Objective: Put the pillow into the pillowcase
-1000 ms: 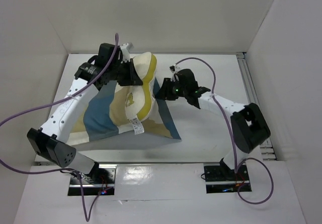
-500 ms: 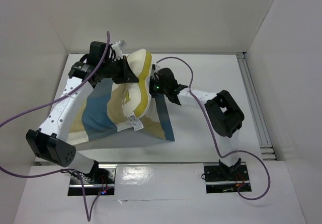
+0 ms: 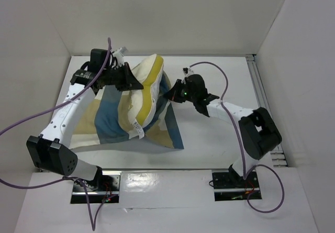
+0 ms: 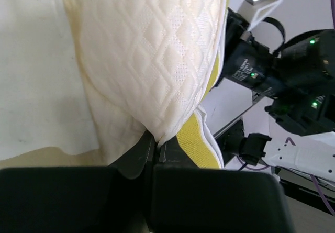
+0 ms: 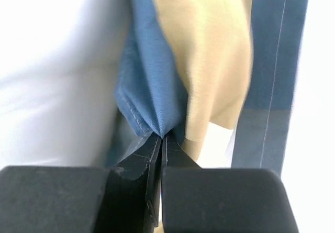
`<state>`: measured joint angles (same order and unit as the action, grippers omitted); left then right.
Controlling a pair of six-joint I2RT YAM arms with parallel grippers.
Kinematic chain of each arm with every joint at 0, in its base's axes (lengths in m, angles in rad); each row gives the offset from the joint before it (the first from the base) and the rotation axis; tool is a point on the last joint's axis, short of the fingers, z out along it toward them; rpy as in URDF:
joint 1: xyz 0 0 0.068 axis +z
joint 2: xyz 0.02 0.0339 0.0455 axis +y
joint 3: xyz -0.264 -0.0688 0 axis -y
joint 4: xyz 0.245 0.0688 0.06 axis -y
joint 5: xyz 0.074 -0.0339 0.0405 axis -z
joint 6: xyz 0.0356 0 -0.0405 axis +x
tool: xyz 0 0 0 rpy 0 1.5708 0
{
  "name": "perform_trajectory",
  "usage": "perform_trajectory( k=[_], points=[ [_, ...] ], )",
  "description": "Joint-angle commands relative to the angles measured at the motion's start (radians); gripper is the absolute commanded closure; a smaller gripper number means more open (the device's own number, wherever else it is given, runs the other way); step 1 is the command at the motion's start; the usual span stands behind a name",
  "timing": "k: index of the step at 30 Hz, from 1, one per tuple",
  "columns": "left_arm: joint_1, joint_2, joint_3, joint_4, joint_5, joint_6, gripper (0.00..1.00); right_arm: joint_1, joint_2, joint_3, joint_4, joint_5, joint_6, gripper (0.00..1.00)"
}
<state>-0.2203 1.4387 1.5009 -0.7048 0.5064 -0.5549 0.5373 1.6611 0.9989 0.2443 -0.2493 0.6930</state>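
The cream quilted pillow [image 3: 140, 94] with yellow piping [image 4: 196, 146] is held up at the back of the table, its white tag [image 3: 137, 131] hanging low. My left gripper [image 3: 129, 81] is shut on the pillow's edge [image 4: 156, 139]. The checked blue, tan and cream pillowcase [image 3: 107, 120] lies under and around the pillow. Its blue edge [image 5: 152, 94] is pinched in my shut right gripper [image 3: 170, 93], just right of the pillow. In the right wrist view the closed fingertips [image 5: 161, 136] bite a fold of blue fabric, with tan and cream checks beside it.
White walls enclose the table [image 3: 220, 139] at the back and on both sides. A metal rail [image 3: 264, 107] runs along the right edge. Purple cables [image 3: 209, 68] loop off both arms. The right arm's wrist [image 4: 282, 70] shows close behind the pillow in the left wrist view.
My right gripper reached left to the pillowcase's blue edge, shut on it and drew back a little to the right. My left gripper shifted slightly left with the pillow.
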Motion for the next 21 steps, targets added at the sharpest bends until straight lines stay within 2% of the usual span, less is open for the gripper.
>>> perform_trajectory(
  k=[1,6,11,16,21],
  points=[
    [0.01,-0.002,-0.045,0.053,-0.049,0.015,1.0,-0.062,-0.118,-0.049,0.019,0.009,-0.033,1.0],
    [-0.028,0.038,-0.143,0.064,-0.133,0.033,1.0,-0.155,-0.242,-0.109,0.084,-0.059,0.043,1.0],
    [-0.019,0.071,-0.206,0.085,-0.178,0.044,1.0,-0.238,-0.297,-0.072,-0.065,-0.104,-0.032,1.0],
    [-0.019,0.095,-0.194,0.096,-0.23,0.024,1.0,-0.284,-0.278,-0.04,-0.236,-0.134,-0.124,1.0],
    [-0.069,0.146,-0.157,0.096,-0.295,0.003,1.0,-0.284,-0.305,-0.059,-0.237,-0.177,-0.124,1.0]
  ],
)
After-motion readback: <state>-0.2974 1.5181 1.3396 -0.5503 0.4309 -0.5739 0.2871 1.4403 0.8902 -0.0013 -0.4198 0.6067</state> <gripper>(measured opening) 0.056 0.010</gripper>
